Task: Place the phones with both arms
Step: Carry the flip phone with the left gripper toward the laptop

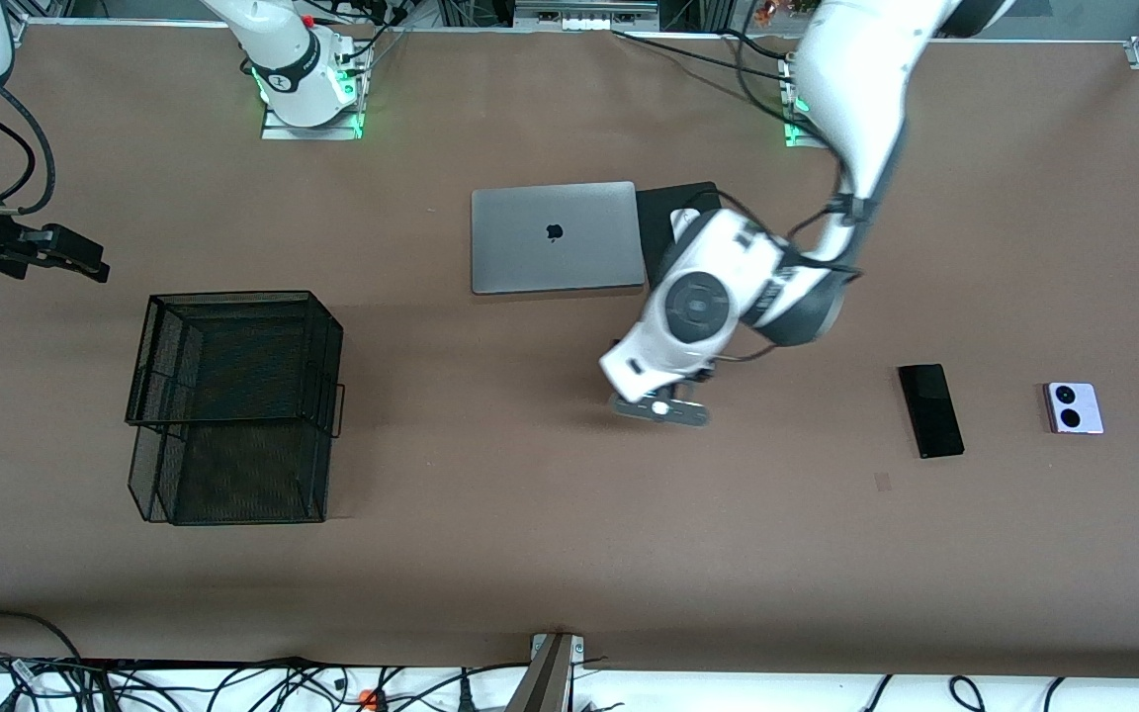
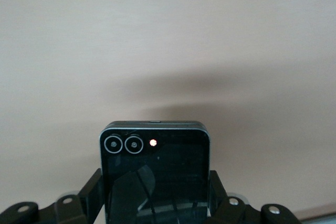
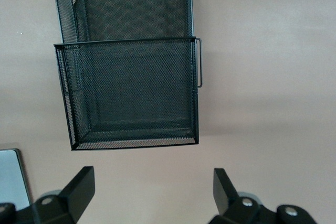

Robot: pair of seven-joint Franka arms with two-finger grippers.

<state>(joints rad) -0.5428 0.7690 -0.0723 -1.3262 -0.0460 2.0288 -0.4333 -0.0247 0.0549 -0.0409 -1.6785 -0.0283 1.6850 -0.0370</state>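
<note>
Black glass, squarish: the two-lens black phone sits clamped between the left gripper fingers, jaws closed tight on its sides, lenses and a small lit dot along its top edge in the left wrist view. Gripper and phone hang low over bare brown table, nearer the front camera than the closed silver laptop. A dark pad lies flat beside the laptop, toward the left arm's end, partly under the left arm's wrist.

Long black slab phone lies flat on the table, well apart from the laptop toward the left arm's end and nearer the camera. Lilac-white phone, two black lenses up, lies beside the slab, closer to the table's end.

Right gripper waits, fingers spread wide, nothing between them, in the air at the right arm's end. Black wire-mesh basket stands well apart from the laptop on that side; it takes up the upper left and middle of the right wrist view.
</note>
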